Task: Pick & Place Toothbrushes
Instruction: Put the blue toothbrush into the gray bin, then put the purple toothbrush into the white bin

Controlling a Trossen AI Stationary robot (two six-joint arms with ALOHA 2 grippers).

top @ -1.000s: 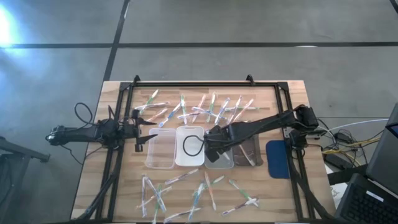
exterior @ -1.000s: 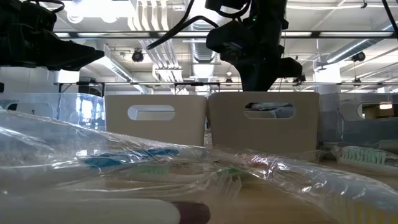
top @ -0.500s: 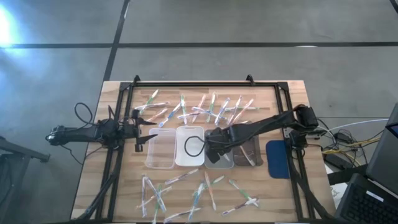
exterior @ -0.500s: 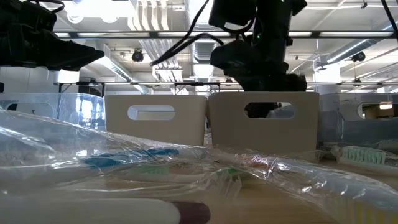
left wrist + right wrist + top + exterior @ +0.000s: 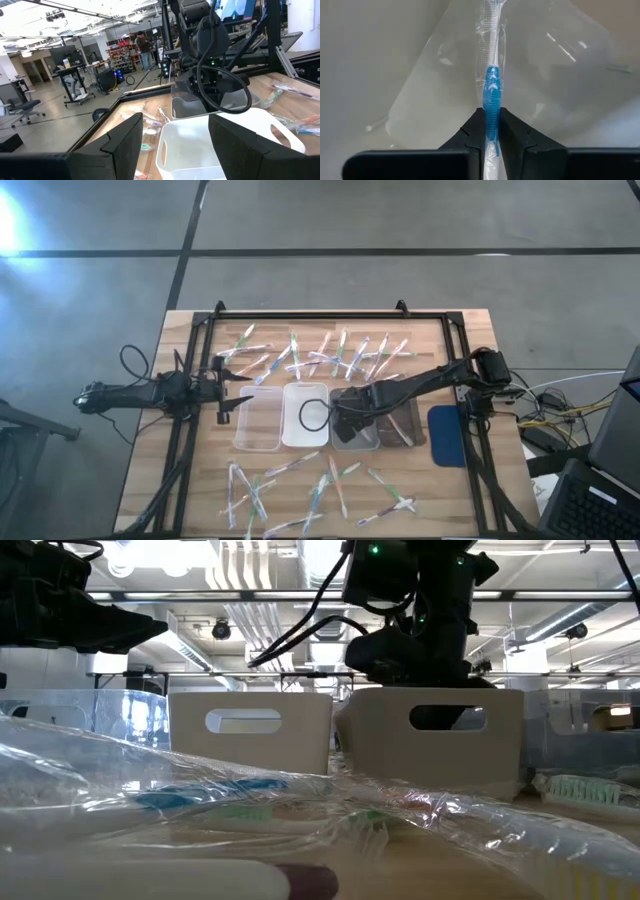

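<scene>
1. The left gripper (image 5: 238, 379) waits at the table's 9 o'clock side, just beside the first tray (image 5: 258, 418); its fingers (image 5: 125, 145) stand wide apart with nothing between them.
2. Four trays sit in a row at the table's (image 5: 455, 500) centre: the clear first tray, a white tray (image 5: 303, 420), a third tray (image 5: 352, 442) and a dark tray (image 5: 403, 425) at the 3 o'clock end.
3. A spread of wrapped toothbrushes (image 5: 320, 355) lies at 12 o'clock of the trays, and another spread (image 5: 315, 485) lies at 6 o'clock of them.
4. The right gripper (image 5: 345, 415) reaches in from the 3 o'clock side and hangs over the third tray.
5. In the right wrist view its fingers (image 5: 475, 132) are pinched on a blue toothbrush (image 5: 491, 95) in clear wrap, the stick running straight out between them over the tray's pale floor (image 5: 380, 65).
6. A blue pad (image 5: 446, 435) lies at 3 o'clock of the dark tray.
7. In the low view the right arm (image 5: 420, 610) stands over the beige bin (image 5: 440, 735), with wrapped brushes (image 5: 250, 805) close to the camera.
</scene>
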